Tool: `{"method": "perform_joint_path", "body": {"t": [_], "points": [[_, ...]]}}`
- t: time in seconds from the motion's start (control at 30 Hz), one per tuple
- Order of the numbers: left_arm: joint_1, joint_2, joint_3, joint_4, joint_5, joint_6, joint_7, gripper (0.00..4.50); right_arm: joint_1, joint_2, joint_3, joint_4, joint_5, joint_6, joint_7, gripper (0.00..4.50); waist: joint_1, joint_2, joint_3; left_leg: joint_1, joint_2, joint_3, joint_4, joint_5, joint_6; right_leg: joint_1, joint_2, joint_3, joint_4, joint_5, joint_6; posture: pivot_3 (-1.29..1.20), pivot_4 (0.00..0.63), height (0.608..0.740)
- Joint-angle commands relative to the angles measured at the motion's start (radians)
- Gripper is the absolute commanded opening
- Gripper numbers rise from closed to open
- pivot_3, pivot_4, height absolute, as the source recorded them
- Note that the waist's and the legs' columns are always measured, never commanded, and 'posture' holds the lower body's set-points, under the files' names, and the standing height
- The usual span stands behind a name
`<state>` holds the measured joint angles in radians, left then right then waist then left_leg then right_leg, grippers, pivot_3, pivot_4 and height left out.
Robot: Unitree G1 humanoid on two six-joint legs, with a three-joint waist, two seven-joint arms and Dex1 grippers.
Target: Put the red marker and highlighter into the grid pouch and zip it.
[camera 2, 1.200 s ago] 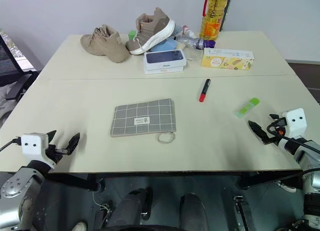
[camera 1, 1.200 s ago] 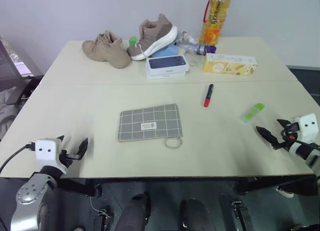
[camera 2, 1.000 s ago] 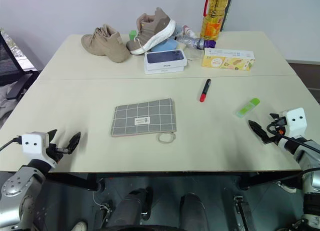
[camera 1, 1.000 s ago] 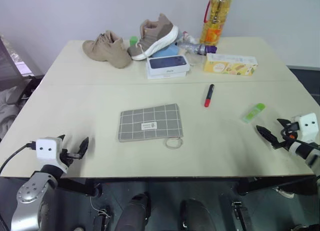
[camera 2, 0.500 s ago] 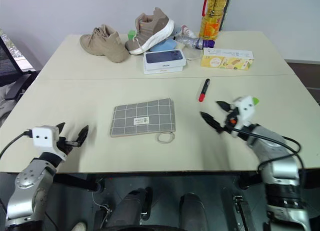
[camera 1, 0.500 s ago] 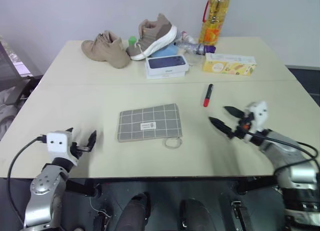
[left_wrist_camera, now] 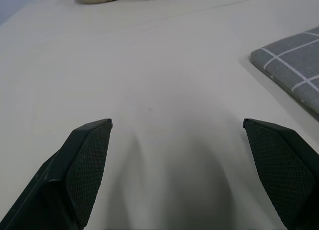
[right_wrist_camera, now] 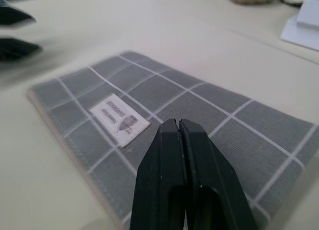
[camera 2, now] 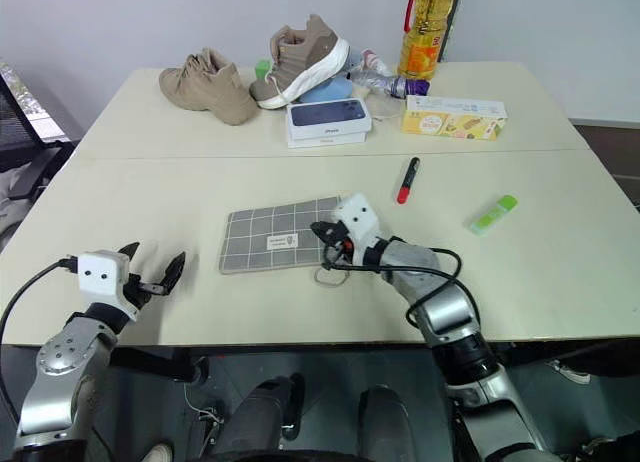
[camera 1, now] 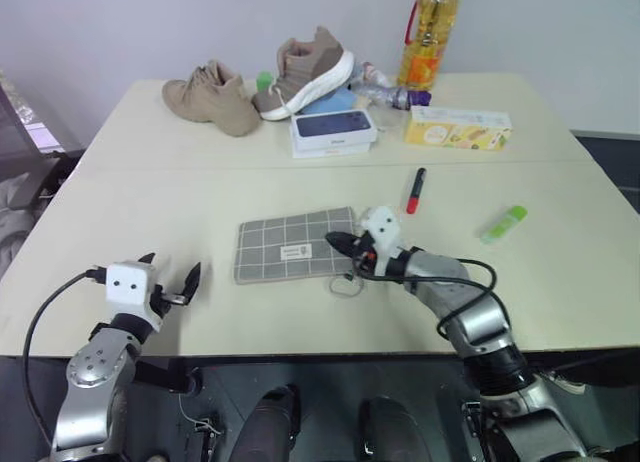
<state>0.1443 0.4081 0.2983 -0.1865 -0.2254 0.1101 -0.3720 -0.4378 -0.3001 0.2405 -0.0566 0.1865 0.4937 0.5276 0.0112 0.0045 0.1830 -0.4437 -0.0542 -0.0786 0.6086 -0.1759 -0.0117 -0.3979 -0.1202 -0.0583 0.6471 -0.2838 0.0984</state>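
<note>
Grey grid pouch (right_wrist_camera: 199,120), white-lined, small white label, lying flat; right end effector (right_wrist_camera: 177,121) closed empty above it.

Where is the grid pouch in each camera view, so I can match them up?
Left eye view: grid pouch near the table's centre, under the right gripper.
Right eye view: pouch just left of centre.
Left wrist view: one grey corner at the edge.
Right wrist view: pouch across the middle, beyond the shut jaws.
Shared landmark: its white label, seen in three views.
</note>
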Motion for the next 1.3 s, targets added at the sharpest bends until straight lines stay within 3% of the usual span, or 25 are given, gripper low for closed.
{"method": "perform_joint_path", "body": {"t": [0.03, 0.2, 0.4, 0.6, 0.9, 1.0, 1.23, 1.3], "points": [[0.011, 0.042, 0.022, -0.001, 0.022, -0.062, -0.030, 4.50, -0.026, 0.038, -0.032, 0.048, -0.026, 0.056, -0.078, 0.10, 0.002, 0.000, 0.000, 0.000, 0.000, 0.000, 0.000, 0.000, 0.000, 0.000, 0.000, 0.000, 0.000, 0.000, 0.000, 0.00, 0.150, 0.738], [0.003, 0.140, 0.010, 0.071, 0.073, -0.175, -0.112, 4.50, -0.018, 0.038, -0.035, 0.095, -0.027, 0.117, -0.075, 0.10, 0.001, -0.001, -0.001, 0.000, 0.000, 0.000, -0.001, 0.000, 0.000, 0.000, 0.000, 0.001, 0.000, 0.000, 0.000, 0.00, 0.150, 0.738], [-0.149, 0.284, -0.150, 0.306, 0.261, -0.498, -0.210, 4.50, -0.017, 0.059, -0.041, 0.101, -0.011, 0.123, -0.064, 0.10, 0.004, -0.001, -0.001, 0.001, 0.000, 0.000, -0.002, 0.000, 0.000, 0.000, 0.001, 0.001, 0.000, 0.000, -0.001, 0.00, 0.150, 0.738], [-0.362, 0.294, -0.312, 0.579, 0.354, -0.816, -0.267, 4.50, -0.022, 0.063, -0.028, 0.110, -0.029, 0.113, -0.061, 0.10, 0.000, -0.001, -0.001, 0.001, -0.001, 0.000, -0.002, 0.001, 0.002, -0.002, 0.001, 0.001, 0.000, 0.003, 0.002, 0.00, 0.150, 0.738], [-0.572, 0.289, -0.441, 0.895, 0.389, -1.151, -0.323, 4.50, -0.003, 0.057, -0.034, 0.089, -0.042, 0.111, -0.068, 0.10, 0.001, -0.002, -0.002, 0.002, -0.001, 0.000, -0.002, 0.002, 0.003, -0.001, 0.002, 0.001, 0.002, 0.005, 0.006, 0.00, 0.150, 0.738], [-0.628, 0.288, -0.473, 0.988, 0.403, -1.231, -0.334, 3.74, 0.001, 0.057, -0.028, 0.083, -0.050, 0.108, -0.073, 0.00, 0.001, -0.002, -0.002, 0.002, -0.001, 0.000, -0.001, 0.002, 0.003, 0.000, 0.002, 0.001, 0.002, 0.005, 0.007, 0.00, 0.150, 0.738], [-0.712, 0.270, -0.491, 1.100, 0.409, -1.312, -0.306, 0.22, 0.007, 0.059, -0.027, 0.073, -0.058, 0.108, -0.070, 0.00, 0.001, -0.002, -0.002, 0.003, -0.001, 0.000, -0.001, 0.002, 0.003, 0.002, 0.002, 0.001, 0.002, 0.006, 0.009, 0.00, 0.150, 0.738], [-0.713, 0.266, -0.492, 1.108, 0.398, -1.321, -0.306, 0.04, 0.008, 0.061, -0.029, 0.068, -0.056, 0.109, -0.070, 0.00, -0.001, -0.002, -0.002, 0.003, -0.001, 0.000, 0.000, 0.002, 0.003, 0.003, 0.002, 0.001, 0.002, 0.006, 0.009, 0.00, 0.150, 0.738]]}}
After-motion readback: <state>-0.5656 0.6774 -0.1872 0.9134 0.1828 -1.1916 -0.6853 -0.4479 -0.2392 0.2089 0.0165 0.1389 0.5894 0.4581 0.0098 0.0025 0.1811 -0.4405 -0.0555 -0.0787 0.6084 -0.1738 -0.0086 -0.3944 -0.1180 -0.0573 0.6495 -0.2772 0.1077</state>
